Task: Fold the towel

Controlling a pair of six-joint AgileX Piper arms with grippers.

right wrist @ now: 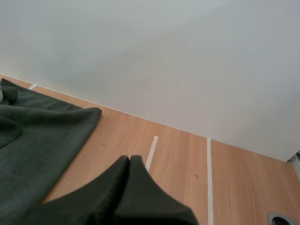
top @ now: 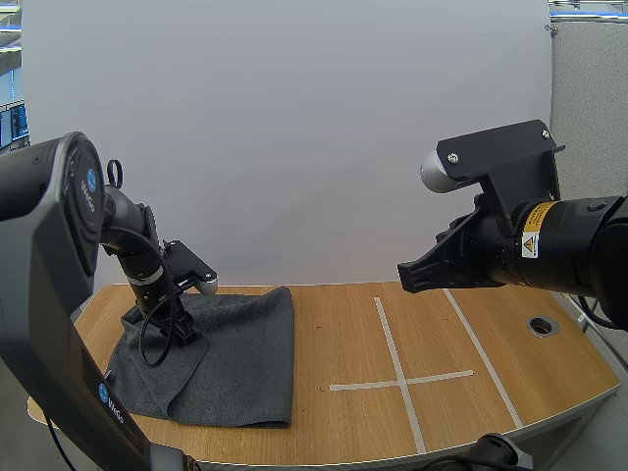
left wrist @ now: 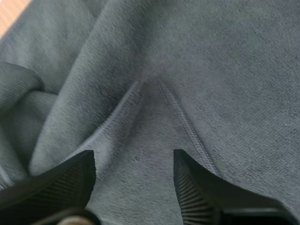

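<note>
Left gripper (left wrist: pixel 134 164) jaws spread over the towel (left wrist: pixel 211 70) hem, near the counter's (top: pixel 363 412) left edge: best pinch deep. Right gripper (top: pixel 410 276) closed, empty.

Worktop (top: pixel 343 334): light wood, rounded front edge. White tape cross (top: pixel 399 380) at 4 o'clock from worktop centre; long strip runs roughly 12 to 6, short strip 9 to 3. Second tape strip (top: pixel 479 343) at cross's 2 o'clock, slanted, passing just beside short strip's end. Round metal-rimmed cable hole (top: pixel 542 325) near worktop's 3 o'clock edge. Plain white panel (top: pixel 294 128) upright at 12 o'clock, behind worktop.
</note>
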